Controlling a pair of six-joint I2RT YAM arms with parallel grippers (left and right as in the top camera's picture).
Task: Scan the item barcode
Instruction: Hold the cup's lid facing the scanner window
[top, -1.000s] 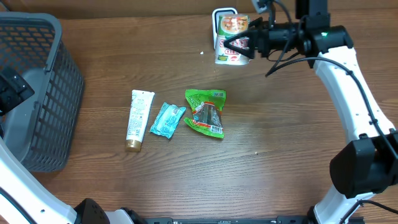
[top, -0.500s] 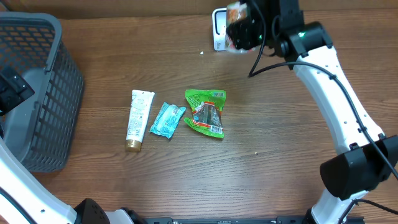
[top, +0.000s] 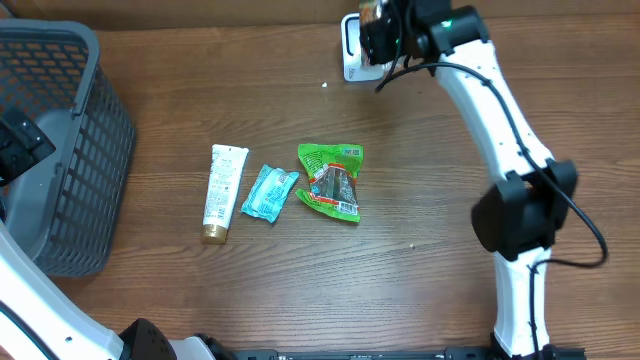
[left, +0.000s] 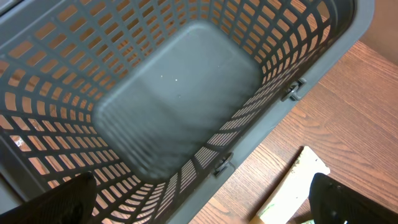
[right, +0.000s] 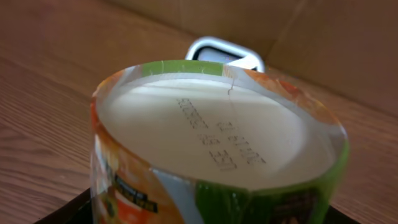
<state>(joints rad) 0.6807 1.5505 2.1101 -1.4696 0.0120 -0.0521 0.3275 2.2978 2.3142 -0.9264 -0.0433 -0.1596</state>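
My right gripper (top: 388, 32) is shut on the item, a round cup (right: 211, 143) with an orange and green label. It holds the cup at the table's far edge, just in front of the white barcode scanner (top: 350, 55). In the right wrist view the cup's pale bottom with printed text faces the camera, and the scanner (right: 224, 51) peeks out behind it. Overhead, the arm hides most of the cup. My left gripper (left: 205, 208) hangs open over the grey basket (left: 174, 106), nothing between its fingers.
The basket (top: 60, 150) fills the table's left side. A white tube (top: 224, 192), a blue packet (top: 269, 192) and a green packet (top: 333, 180) lie mid-table. The tube (left: 292, 193) also shows beside the basket's rim in the left wrist view.
The right arm has moved the cup down and toward the far edge. The left arm has not moved.
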